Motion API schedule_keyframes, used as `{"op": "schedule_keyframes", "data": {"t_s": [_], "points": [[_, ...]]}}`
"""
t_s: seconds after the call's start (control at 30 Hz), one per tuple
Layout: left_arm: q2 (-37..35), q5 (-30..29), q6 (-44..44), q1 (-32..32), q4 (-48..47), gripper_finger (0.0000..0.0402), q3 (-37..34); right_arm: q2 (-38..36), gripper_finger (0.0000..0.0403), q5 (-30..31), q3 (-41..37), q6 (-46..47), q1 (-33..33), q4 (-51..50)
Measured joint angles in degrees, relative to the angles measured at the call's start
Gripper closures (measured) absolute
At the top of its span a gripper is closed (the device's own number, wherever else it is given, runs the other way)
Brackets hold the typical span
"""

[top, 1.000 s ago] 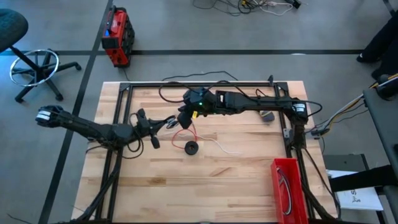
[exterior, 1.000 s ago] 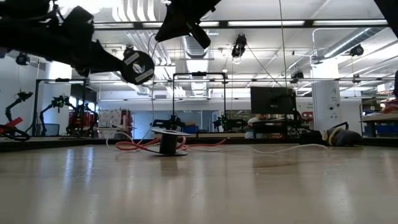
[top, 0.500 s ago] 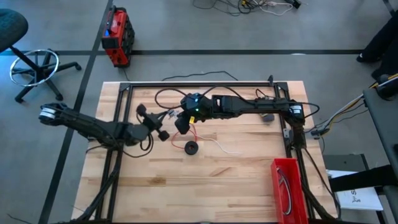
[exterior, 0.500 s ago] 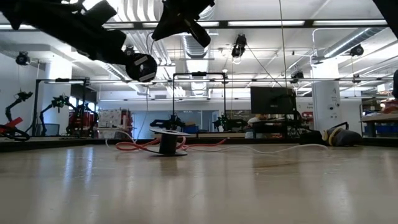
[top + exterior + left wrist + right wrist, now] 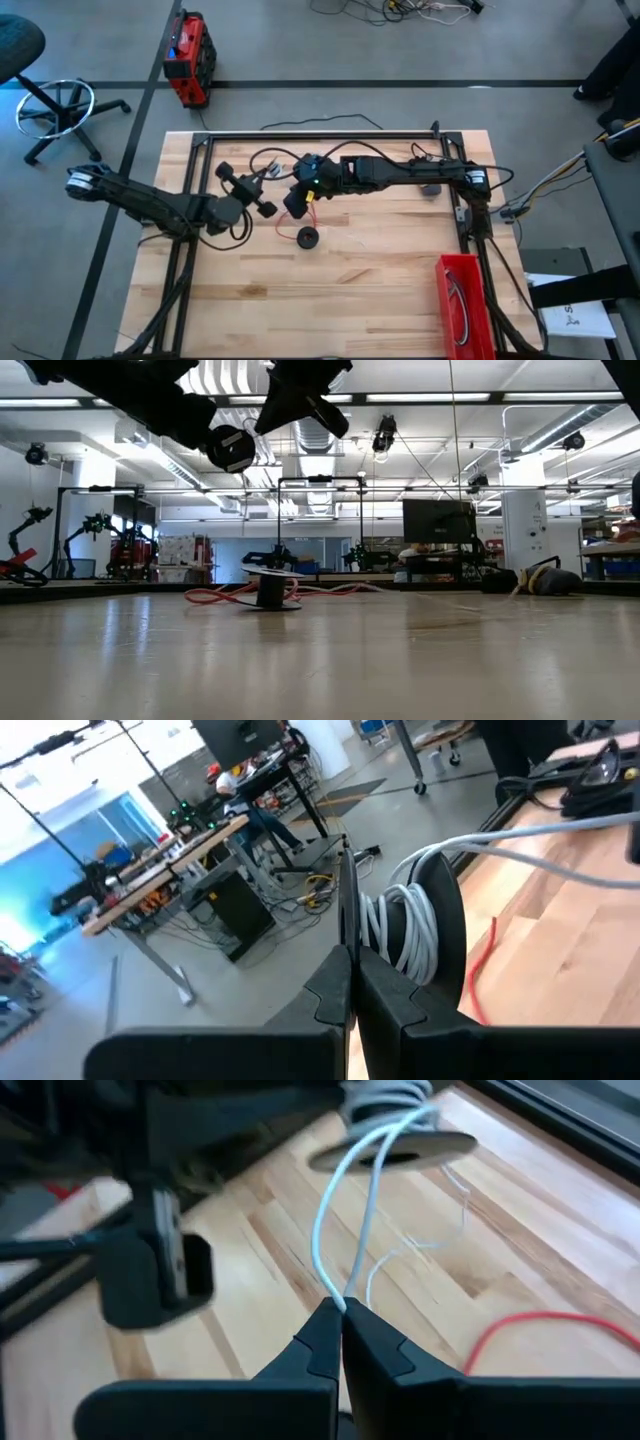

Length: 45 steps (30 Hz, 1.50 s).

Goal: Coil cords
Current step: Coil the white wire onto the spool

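My right gripper [image 5: 340, 1320] pinches white cord [image 5: 345, 1210]; my left gripper [image 5: 352, 982] clamps spool [image 5: 420, 925], frame centre; cord light, limp, slippery; hold near end.

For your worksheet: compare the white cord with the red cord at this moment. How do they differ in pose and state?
1. The white cord is wound on a black spool held in the left gripper; the red cord lies loose on the table.
2. The white cord is pinched in the right gripper; no gripper touches the red cord.
Both are thin, flexible cords.
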Motion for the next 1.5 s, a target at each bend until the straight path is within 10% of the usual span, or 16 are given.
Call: {"op": "schedule_keyframes", "data": {"t_s": [0.27, 1.5], "points": [[-0.89, 3.87, 8.37, -0.13, -0.51, 0.0401, -0.35, 0.00, 0.0403, 2.75, 0.00, -2.93, -0.42, -3.93], [13.16, 5.43, -2.68, 2.78, 6.22, 0.0401, -2.06, 0.33, 0.0403, -0.49, 2.38, -9.41, 2.17, 9.58]]}}
